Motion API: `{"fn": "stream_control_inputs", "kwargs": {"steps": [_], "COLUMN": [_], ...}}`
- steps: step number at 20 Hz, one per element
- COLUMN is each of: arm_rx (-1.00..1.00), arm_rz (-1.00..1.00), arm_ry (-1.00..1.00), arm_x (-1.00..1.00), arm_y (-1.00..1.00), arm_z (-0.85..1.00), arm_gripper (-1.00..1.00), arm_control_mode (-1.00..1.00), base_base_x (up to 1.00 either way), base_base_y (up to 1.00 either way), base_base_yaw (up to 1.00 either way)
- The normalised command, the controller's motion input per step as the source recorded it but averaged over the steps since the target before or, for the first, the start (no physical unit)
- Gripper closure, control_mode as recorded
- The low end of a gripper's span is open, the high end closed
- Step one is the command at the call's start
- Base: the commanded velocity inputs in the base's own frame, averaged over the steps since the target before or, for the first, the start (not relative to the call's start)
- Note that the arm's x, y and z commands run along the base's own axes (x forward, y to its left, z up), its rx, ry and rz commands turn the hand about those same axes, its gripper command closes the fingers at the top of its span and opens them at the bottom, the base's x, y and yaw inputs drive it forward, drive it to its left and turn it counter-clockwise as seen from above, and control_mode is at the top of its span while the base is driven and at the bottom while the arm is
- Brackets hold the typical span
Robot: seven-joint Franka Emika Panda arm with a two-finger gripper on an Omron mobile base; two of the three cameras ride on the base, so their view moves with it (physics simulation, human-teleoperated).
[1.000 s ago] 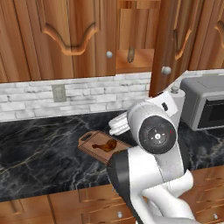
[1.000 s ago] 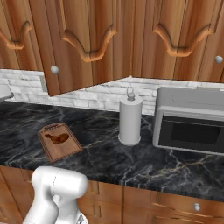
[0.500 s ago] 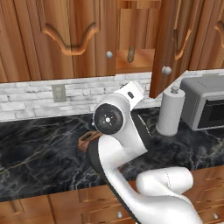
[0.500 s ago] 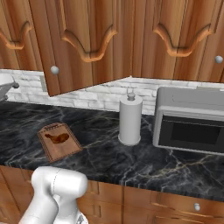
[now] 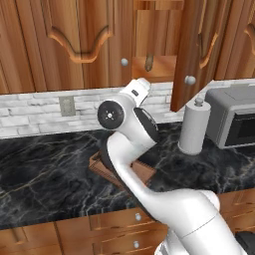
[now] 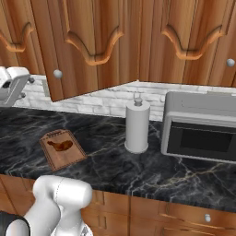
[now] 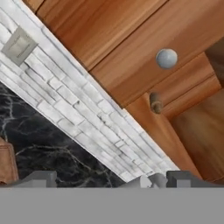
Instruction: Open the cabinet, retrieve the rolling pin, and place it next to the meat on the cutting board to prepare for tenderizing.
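Glossy white jointed robot arm [image 5: 130,149] with smooth rounded tubular links, thick bulbous white base segment [image 5: 189,219], round black joint cap [image 5: 110,114] with small silver centre dot, black band at the elbow seam, small dark mark on the upper white link. Dark grey blocky gripper fingertips [image 7: 43,178].

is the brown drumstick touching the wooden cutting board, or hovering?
Touching. The right base view shows the glossy brown drumstick lying flat on the rectangular wooden cutting board, no gap beneath it.

Black marble counter [image 6: 106,170] with cutting board [image 6: 61,149], paper towel roll [image 6: 137,126], microwave [image 6: 200,126].
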Motion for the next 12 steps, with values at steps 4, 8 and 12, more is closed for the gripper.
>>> {"fn": "stream_control_inputs", "kwargs": {"steps": [4, 8, 12], "arm_rx": [-0.15, -0.13, -0.12], "arm_rz": [-0.03, -0.03, -0.02], "arm_ry": [0.09, 0.11, 0.12], "arm_x": [0.51, 0.54, 0.59], "arm_y": [-0.19, -0.24, -0.21], "arm_z": [0.00, 0.00, 0.00], "arm_gripper": [-1.00, -1.00, -1.00], "arm_control_mode": [-1.00, -1.00, -1.00], "base_base_x": [0.00, 0.00, 0.00], "base_base_y": [0.00, 0.00, 0.00], "base_base_yaw": [0.00, 0.00, 0.00]}}
